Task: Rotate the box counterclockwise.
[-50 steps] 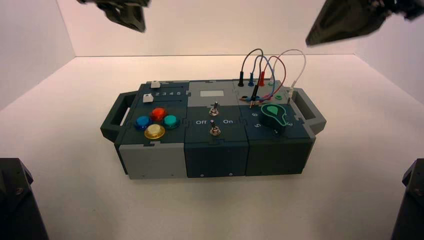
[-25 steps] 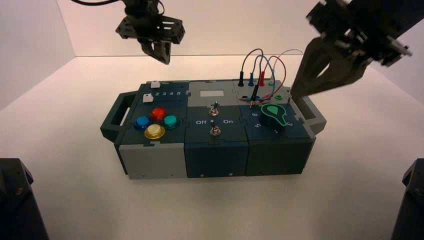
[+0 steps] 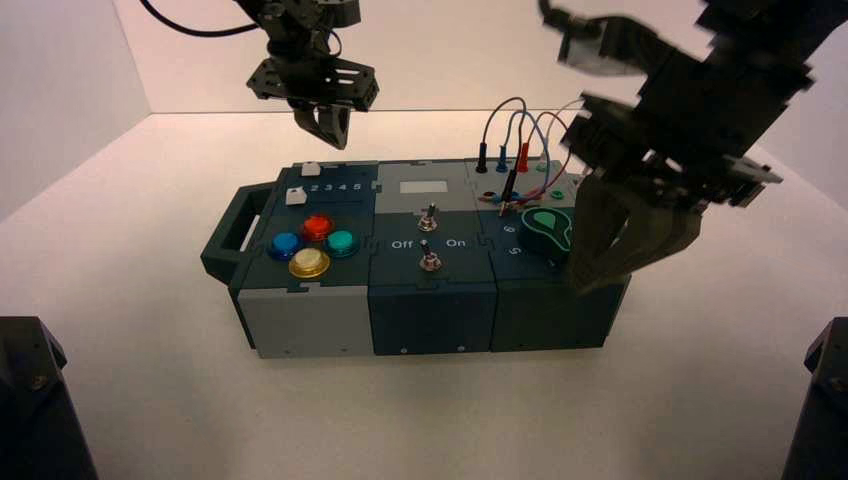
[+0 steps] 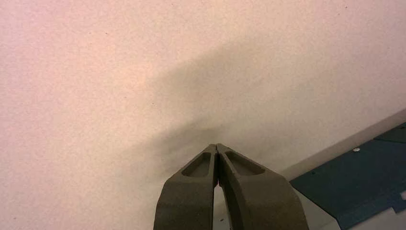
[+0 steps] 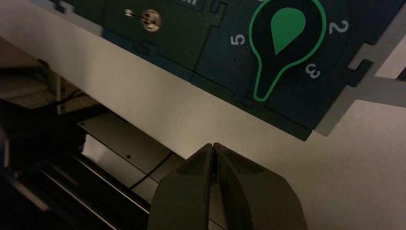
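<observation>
The box [image 3: 430,300] lies long side toward me in the middle of the white table. It carries four coloured buttons [image 3: 312,245] on the left, two toggle switches [image 3: 429,260] in the middle, a green knob [image 3: 548,228] and looped wires [image 3: 530,130] on the right. My left gripper [image 3: 325,135] hangs shut behind the box's far left part. In its wrist view [image 4: 216,146] it is over bare table, with a box corner [image 4: 354,182] beside it. My right gripper [image 3: 587,283] is shut over the box's right front corner. Its wrist view [image 5: 213,145] shows the knob [image 5: 282,28] close by.
The box's left end handle [image 3: 232,232] shows, and the right one is hidden by my right arm. Dark robot bases stand at the near corners [image 3: 30,400] [image 3: 820,400]. White walls close the table at the back and sides. The table's front edge [image 5: 119,139] shows under my right gripper.
My right gripper has come down and forward, from above the box's right handle to its right front corner. My left gripper has dropped slightly behind the box. The box has not moved.
</observation>
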